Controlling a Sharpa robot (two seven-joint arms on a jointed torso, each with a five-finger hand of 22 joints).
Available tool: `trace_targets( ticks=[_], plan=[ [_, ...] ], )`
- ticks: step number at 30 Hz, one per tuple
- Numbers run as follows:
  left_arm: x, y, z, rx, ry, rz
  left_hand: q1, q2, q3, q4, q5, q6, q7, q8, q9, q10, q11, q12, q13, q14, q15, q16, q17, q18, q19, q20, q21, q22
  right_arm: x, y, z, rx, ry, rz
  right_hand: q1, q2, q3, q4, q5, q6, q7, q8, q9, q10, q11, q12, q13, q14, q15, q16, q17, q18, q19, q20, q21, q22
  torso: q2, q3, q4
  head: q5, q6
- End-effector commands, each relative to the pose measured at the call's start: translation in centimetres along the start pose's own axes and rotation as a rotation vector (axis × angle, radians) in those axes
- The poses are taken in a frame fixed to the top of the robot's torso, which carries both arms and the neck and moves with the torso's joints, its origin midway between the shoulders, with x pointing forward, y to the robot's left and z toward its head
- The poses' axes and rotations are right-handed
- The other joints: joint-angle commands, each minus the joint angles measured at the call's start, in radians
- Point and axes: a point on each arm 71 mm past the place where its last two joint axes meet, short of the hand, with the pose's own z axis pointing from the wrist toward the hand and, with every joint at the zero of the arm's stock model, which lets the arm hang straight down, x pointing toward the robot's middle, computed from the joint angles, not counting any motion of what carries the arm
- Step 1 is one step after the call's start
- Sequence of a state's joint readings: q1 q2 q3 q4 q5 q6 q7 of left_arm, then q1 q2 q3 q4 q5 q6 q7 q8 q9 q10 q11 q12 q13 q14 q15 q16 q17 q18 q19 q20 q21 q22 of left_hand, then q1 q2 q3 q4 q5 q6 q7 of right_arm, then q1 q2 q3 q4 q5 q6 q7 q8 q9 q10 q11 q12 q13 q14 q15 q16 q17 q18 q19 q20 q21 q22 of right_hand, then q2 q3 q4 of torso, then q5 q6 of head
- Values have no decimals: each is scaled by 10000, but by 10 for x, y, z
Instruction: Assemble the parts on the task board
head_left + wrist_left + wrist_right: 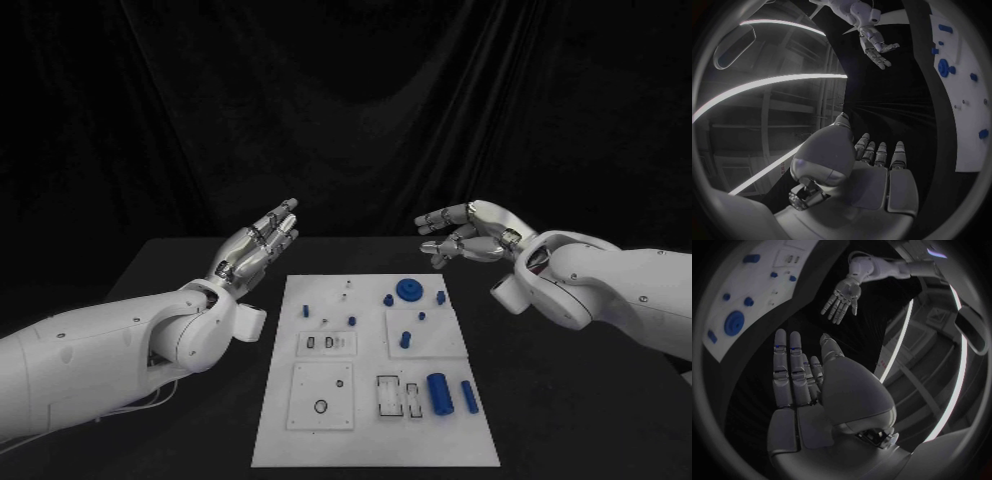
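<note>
Both hands, left hand (260,246) and right hand (469,234), hang open above the far table (577,400), well apart; between them the way to the board (375,440) lies open; low blue parts (438,393) dot it.

The black, matte worktop (173,270) spans the lower half of the head view, its far edge running straight across. Behind that far edge hangs a black cloth curtain (346,100) in loose vertical folds, covering the whole background. In the left wrist view, long white curved light strips (786,82) cross a dim ceiling structure; similar strips (957,360) appear in the right wrist view.
</note>
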State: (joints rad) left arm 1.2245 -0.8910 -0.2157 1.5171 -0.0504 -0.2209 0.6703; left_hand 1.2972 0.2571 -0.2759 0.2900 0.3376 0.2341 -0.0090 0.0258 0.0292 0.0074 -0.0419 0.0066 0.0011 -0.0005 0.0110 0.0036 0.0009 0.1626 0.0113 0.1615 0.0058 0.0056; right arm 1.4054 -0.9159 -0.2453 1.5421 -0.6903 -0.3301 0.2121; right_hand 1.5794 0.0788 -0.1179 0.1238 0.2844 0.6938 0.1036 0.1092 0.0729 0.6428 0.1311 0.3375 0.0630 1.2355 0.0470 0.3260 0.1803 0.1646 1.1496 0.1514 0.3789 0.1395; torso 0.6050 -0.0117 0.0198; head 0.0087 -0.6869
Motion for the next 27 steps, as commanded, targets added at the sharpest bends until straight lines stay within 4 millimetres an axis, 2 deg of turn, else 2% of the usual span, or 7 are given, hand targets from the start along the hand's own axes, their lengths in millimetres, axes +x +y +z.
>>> trace_targets(
  ticks=[1,2,5,9,13,22,27],
  plan=[
    [3,-20,-4,2041,318,797,412,26,168,13,770,165,89,58,19,49,126,-32,24,5,197,-36,-9,152,-113,90,-58,-56,-2,8,1,140,621,-5662,-57,-224,202,7,-313,916,-117,130,58,851,-299,-274,16,1258,-404,364,469,184,962,-399,484,254,460,-76,121,20,-30],
    [3,-22,-5,2089,312,824,457,27,180,15,872,172,94,57,19,52,130,-32,25,5,187,-36,-9,163,-100,82,-45,-46,-3,12,2,26,624,-6403,-81,-310,270,22,-389,1174,-280,165,69,1310,-430,-364,24,1863,-588,754,777,187,1412,-560,778,419,543,-85,147,-2,-30],
    [2,-27,-10,2175,330,821,558,19,204,18,1163,207,134,59,22,59,177,-30,27,5,197,-36,-9,175,-77,121,-24,-29,-3,21,4,-249,679,-7885,-140,-501,558,258,-477,2056,-143,225,84,2363,-673,-890,-6,2712,-928,2053,1801,191,2342,-956,1683,995,698,-108,193,-13,-56],
    [3,-31,-15,2237,387,753,811,-16,282,15,1642,259,181,63,26,59,223,-31,26,5,199,-36,-9,172,-74,153,-22,-28,3,31,5,-505,771,-9023,-106,-851,1026,530,-503,2427,-305,-109,37,3252,-654,-1700,-2,2530,-947,2960,2568,149,2258,-971,2362,1609,968,-132,208,-38,-32],
    [6,-35,-19,2289,440,679,876,-55,289,18,1729,325,235,73,33,74,280,-26,30,5,169,-36,-9,169,-74,158,-22,-28,9,38,7,-747,814,-9846,-71,-1076,1368,661,-502,2349,-759,-364,25,3708,-716,-2054,7,2465,-1005,3524,2932,154,2128,-1004,2865,2074,1155,-156,257,-76,-38],
    [9,-40,-29,2229,535,499,1008,-63,340,20,2031,386,374,76,37,69,428,-28,28,5,187,-36,-9,168,-91,180,-37,-39,17,46,7,-1009,817,-10506,-277,-1389,1658,903,-730,2225,-698,-435,20,3978,-737,-2455,28,2448,-1038,4775,4073,170,1892,-1049,3523,2719,1365,-227,407,-269,-38],
    [5,-43,-36,2180,462,486,1080,-71,369,17,2127,371,426,71,34,75,499,-27,30,5,206,-36,-9,168,-95,194,-41,-42,21,47,7,-1037,919,-10546,-447,-1489,1729,1035,-904,2161,-786,-445,15,4233,-726,-2502,40,2402,-1045,5054,4204,97,1954,-1067,4208,3506,1396,-227,364,-329,-52]
  ],
)
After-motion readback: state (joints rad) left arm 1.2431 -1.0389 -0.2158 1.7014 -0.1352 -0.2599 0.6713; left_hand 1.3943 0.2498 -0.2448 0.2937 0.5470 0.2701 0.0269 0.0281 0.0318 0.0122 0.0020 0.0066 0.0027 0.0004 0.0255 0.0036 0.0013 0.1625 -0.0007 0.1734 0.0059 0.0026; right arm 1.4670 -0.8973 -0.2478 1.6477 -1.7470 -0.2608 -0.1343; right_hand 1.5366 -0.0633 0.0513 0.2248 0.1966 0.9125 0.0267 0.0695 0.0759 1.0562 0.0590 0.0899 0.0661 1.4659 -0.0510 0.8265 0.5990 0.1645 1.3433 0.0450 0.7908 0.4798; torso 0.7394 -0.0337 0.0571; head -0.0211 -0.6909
